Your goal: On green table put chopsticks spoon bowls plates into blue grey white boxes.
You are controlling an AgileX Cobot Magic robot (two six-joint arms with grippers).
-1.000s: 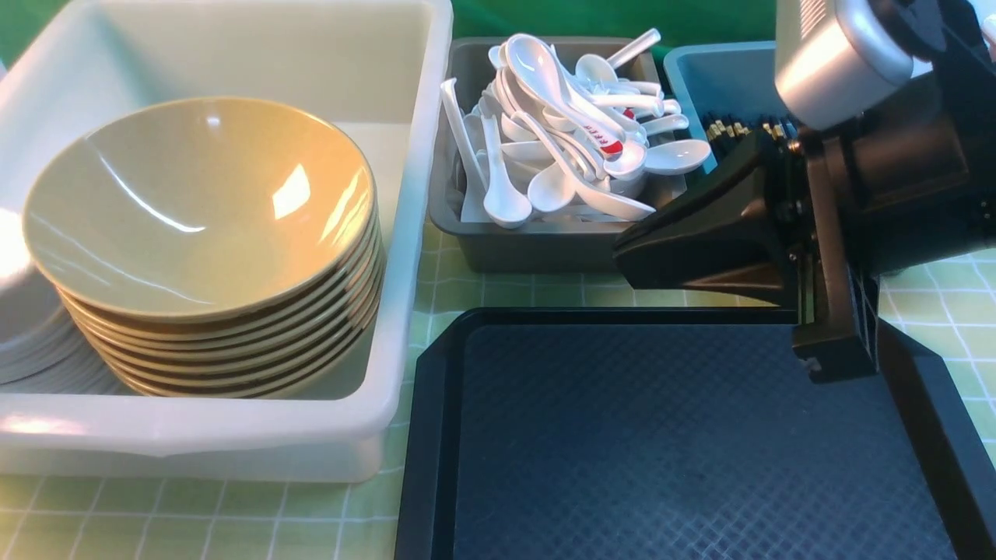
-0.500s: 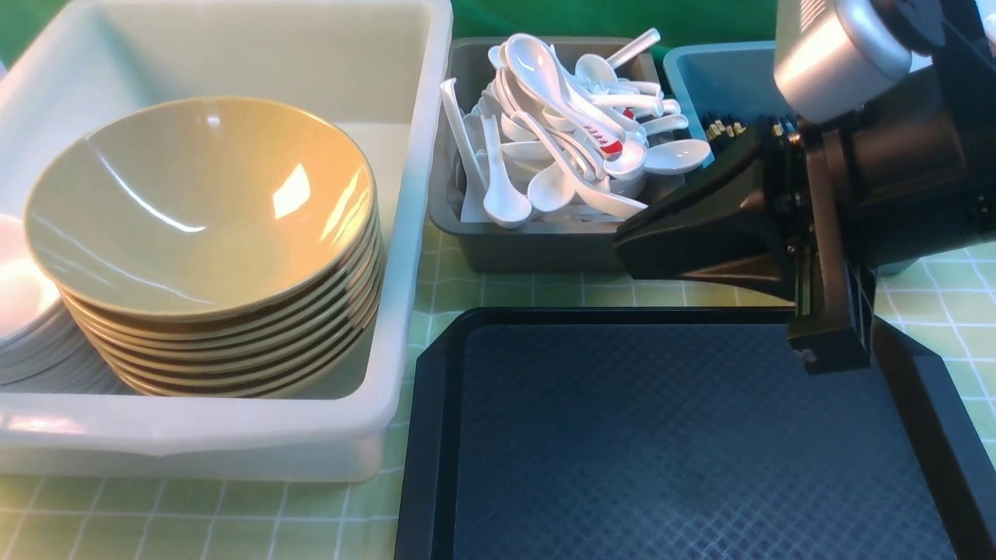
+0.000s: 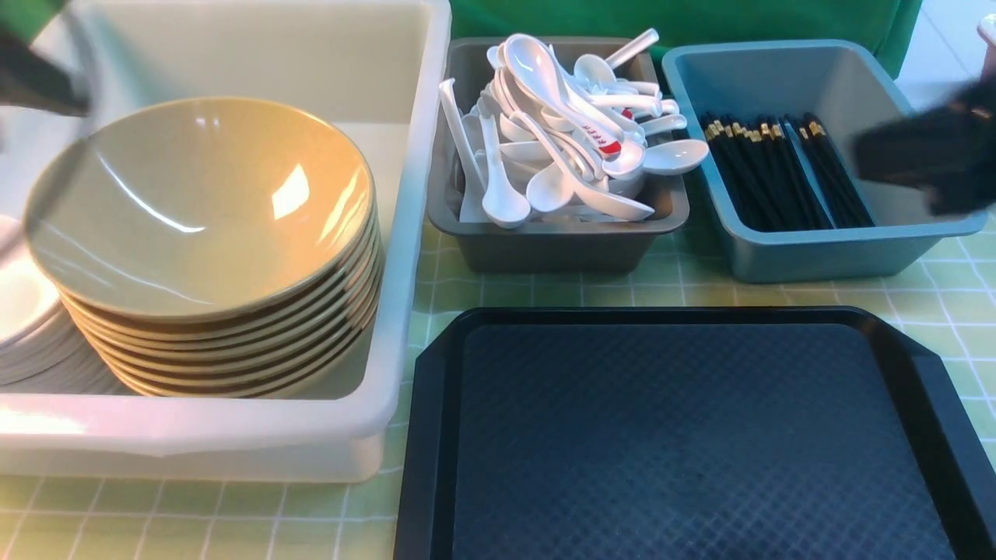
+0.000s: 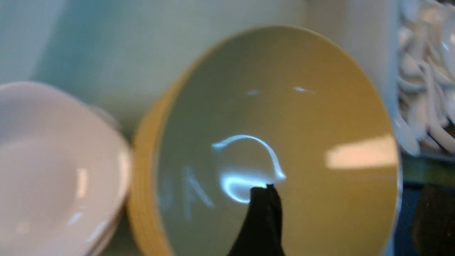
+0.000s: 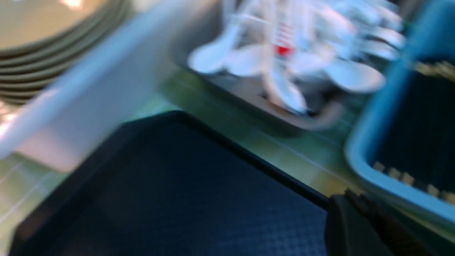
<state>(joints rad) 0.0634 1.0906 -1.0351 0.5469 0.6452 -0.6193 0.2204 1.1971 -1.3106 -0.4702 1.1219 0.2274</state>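
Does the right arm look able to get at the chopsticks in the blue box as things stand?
Probably yes. The right arm is a dark blur at the blue box's right side, and the chopsticks lie uncovered in the open box with nothing over them. Its gripper's own position is well above the table.

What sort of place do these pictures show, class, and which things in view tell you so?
Probably a mock dish-sorting station, not a real kitchen: stacked tan bowls in a white tub, a grey tub of spoons, and a green gridded table with a green backdrop.
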